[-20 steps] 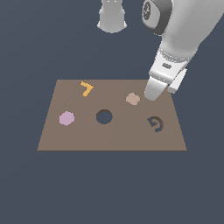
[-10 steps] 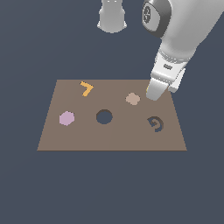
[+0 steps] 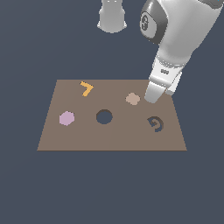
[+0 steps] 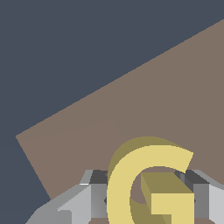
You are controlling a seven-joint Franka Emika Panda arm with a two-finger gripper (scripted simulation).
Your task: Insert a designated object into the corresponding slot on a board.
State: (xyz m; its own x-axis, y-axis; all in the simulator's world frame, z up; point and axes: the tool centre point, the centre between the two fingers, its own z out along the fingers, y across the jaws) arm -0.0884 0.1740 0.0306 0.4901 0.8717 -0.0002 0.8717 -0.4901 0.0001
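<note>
The yellow G-shaped block (image 4: 151, 186) sits between the two grey fingers (image 4: 87, 197) of the gripper (image 3: 151, 97), which is clamped on it from both sides. Beyond it lies the brown board (image 4: 166, 100). In the exterior view, the gripper hangs above the board's far right corner, near the tan rounded piece (image 3: 132, 99), with the G-shaped slot (image 3: 155, 124) close by, just in front of it.

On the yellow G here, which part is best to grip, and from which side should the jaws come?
The G is best pinched across its outer sides, the jaws coming from above its flat face. The wrist view shows a finger on either side of it, the letter facing the camera, so its outline stays free to drop into the slot.
</note>
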